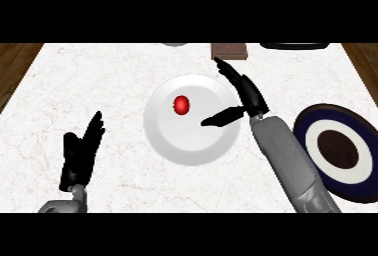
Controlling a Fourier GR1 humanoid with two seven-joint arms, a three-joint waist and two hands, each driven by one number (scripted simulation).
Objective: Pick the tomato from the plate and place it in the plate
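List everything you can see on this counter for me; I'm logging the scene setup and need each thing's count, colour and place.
tomato: one, red, on the white plate, left of its middle
white plate: one, white, counter's middle
ringed plate: one, dark blue and white with a brown middle, right edge
brown block: one, far edge
dark object: one, far right, cut off
grey object: one, far edge, cut off
left hand: black, open, lower left, resting
right hand: black, open, over the white plate's right rim
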